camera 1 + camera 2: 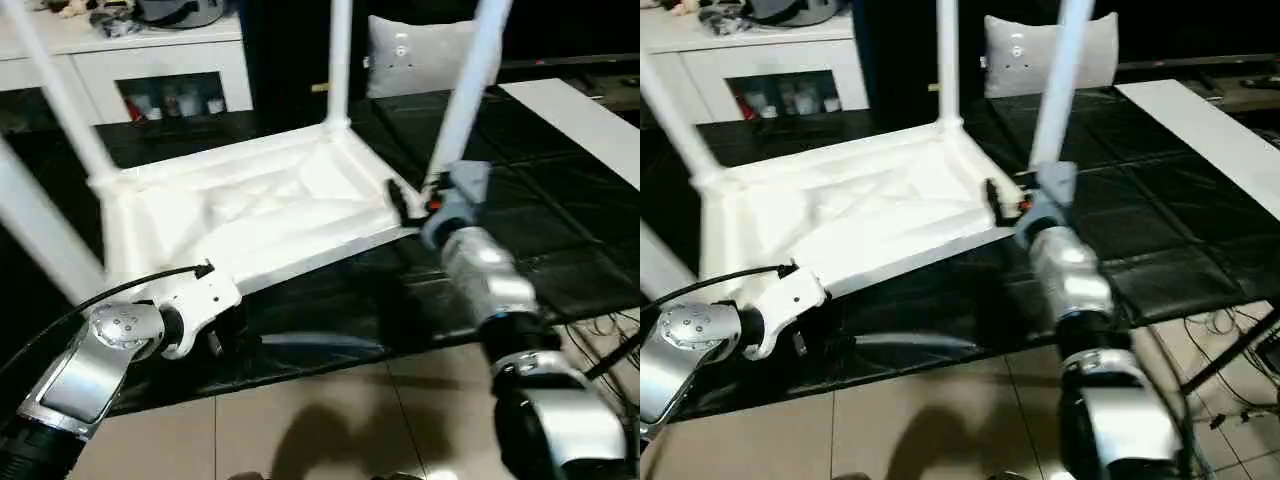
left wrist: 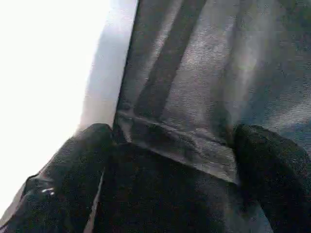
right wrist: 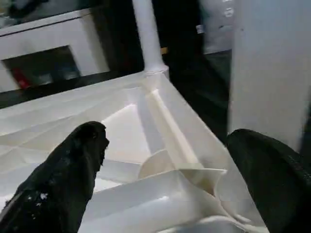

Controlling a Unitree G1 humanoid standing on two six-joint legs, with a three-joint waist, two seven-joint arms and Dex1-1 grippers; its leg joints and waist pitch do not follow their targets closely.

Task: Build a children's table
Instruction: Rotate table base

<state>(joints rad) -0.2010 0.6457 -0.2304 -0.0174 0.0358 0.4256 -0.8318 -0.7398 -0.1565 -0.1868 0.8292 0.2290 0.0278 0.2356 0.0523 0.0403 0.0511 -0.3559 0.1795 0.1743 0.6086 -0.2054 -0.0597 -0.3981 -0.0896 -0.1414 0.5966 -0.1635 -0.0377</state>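
Black padded mats [image 1: 560, 210] cover the work area, with pale floor tiles [image 1: 330, 410] nearer the robot; a white cabinet [image 1: 160, 70] with dark glass doors stands at the back and a grey cushion [image 1: 415, 55] leans beside it.

Children's table [image 1: 270, 205] lies upside down on the mats, all white plastic; ribbed underside of the top faces up, with a raised rim around it; legs stand up out of the corner sockets: far-right leg [image 1: 340, 60], near-right leg [image 1: 470, 85], far-left leg [image 1: 60, 90], and a near-left leg [image 1: 35, 235] that is blurred at the picture's edge; all are long tapered tubes running out of the head views.

Right gripper [image 1: 412, 205] sits at the table's near-right corner, just beside the base of the near-right leg; its wrist view shows both black fingers [image 3: 63, 179] spread wide, with the corner socket [image 3: 194, 177] between them and the leg's white tube close to one finger; nothing clamped.

Left gripper [image 2: 170, 184] is low at the table's near-left edge, under the white wrist housing [image 1: 195, 300]; its fingers stand apart over the dark mat, one beside the white edge of the top; holding nothing.
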